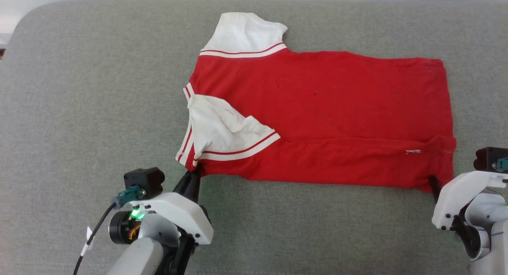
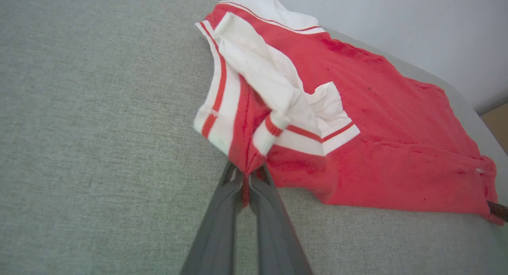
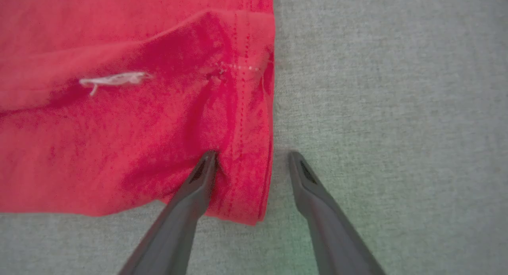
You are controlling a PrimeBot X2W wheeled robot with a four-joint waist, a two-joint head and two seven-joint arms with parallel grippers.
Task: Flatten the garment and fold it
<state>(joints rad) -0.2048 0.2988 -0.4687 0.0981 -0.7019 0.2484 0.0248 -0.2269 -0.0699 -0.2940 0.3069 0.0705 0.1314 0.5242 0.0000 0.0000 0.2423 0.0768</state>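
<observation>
A padded surface of grey woven fabric (image 1: 79,108) with a rounded far-left corner carries a thin red sports jersey (image 1: 325,100) with red-and-white stripe trim. The jersey lies mostly flat, hem to the right. Its white far sleeve (image 1: 242,33) lies spread, and its white near sleeve (image 1: 214,128) is crumpled over the red body.

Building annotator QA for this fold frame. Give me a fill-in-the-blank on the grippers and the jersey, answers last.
1. The left gripper is ___ on the red jersey at its near sleeve-end corner.
2. The right gripper stands ___, straddling the jersey's hem corner.
3. The far sleeve is ___ with red stripe trim.
4. The jersey lies on a ___ fabric surface.
Missing: shut; open; white; grey.
</observation>
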